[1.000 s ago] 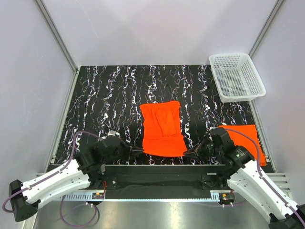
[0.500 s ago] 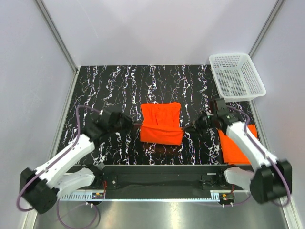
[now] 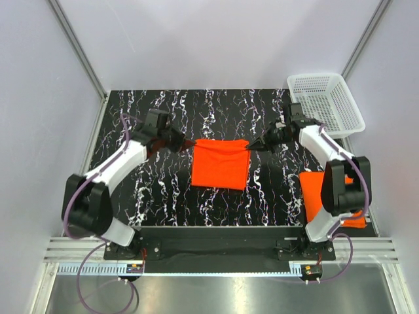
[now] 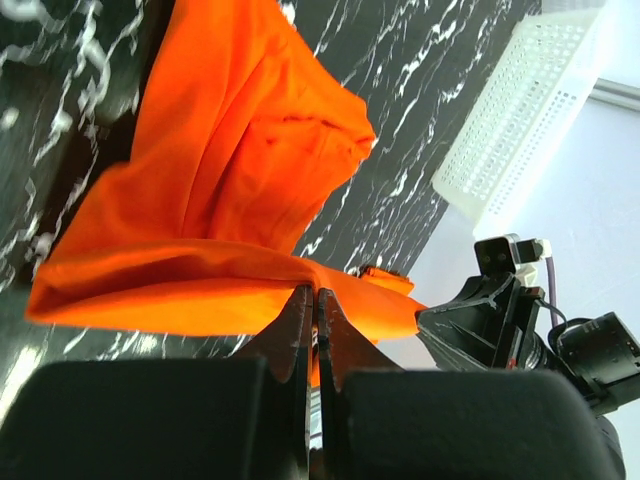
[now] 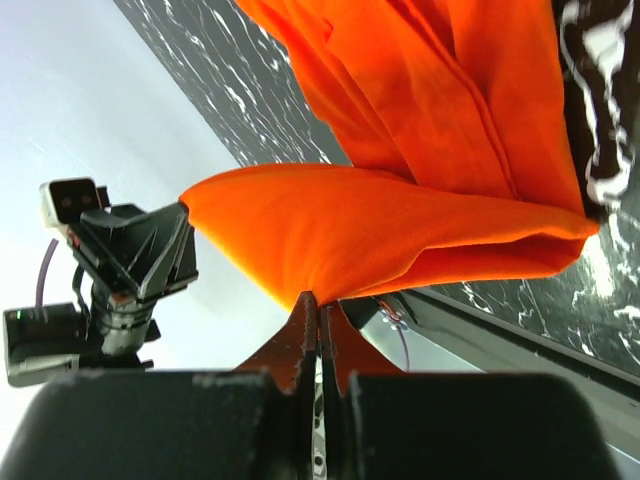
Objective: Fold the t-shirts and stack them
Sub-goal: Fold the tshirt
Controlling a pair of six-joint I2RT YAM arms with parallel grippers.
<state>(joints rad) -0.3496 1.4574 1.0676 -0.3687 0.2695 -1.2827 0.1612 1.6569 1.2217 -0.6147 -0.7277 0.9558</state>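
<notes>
Orange t-shirt [image 3: 220, 165] is lying mid-tbl, far edge being pulled taut. Jaws pinching cloth: left gripper [image 3: 186, 144] is clamping its 10 o'clock corner, right gripper [image 3: 253, 145] the 2 o'clock corner. Farther off, second folded shirt [image 3: 314, 190] is sitting at 4 o'clock, well apart.

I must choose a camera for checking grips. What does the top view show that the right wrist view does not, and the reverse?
Only the top view: the white basket and a second folded shirt. Only the right wrist view: the right gripper shut on the edge of the orange shirt, close up. Both: that shirt, the left gripper, the table.
</notes>
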